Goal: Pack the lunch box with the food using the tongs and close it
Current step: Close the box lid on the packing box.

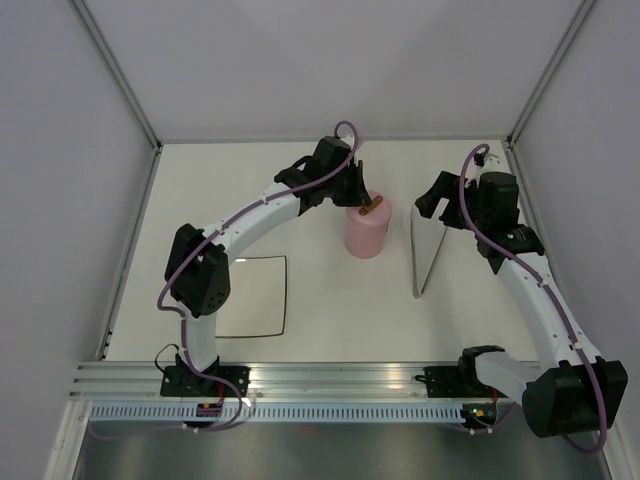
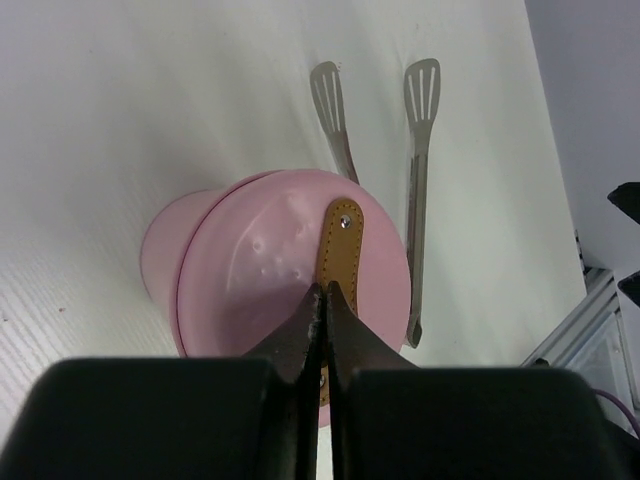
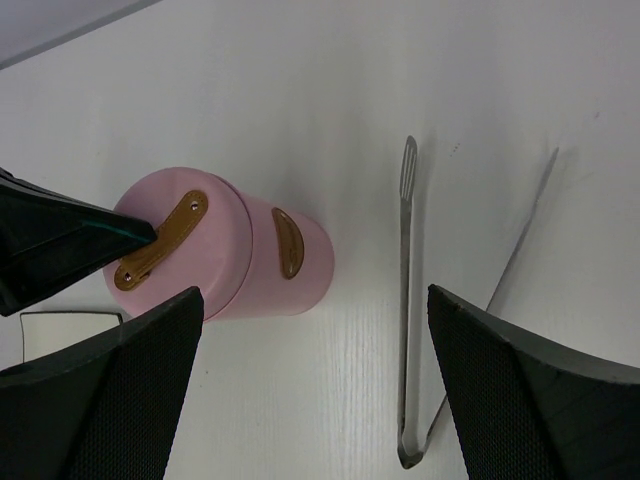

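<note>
Left gripper (image 2: 322, 292) pinched shut on brown strip handle (image 2: 338, 245) of flat pink lid (image 2: 260, 260) atop pink cylindrical lunch box (image 1: 365, 240) on worktop (image 1: 250, 180). Right gripper (image 3: 312, 300) open, empty; silver metal tongs (image 3: 404, 300) at 3 o'clock. Pulling away without release could topple box.

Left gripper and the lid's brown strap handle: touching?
Touching. The left wrist view shows the left gripper with fingertips shut on the brown strap handle of the pink lid; the strap runs between them with no gap.

Top: high, rear, facing down, far. Left wrist: close, lunch box (image 2: 260, 260) at left gripper (image 2: 322, 290) tips. Right wrist: higher, facing down. All share lunch box, tongs (image 1: 414, 255).
</note>
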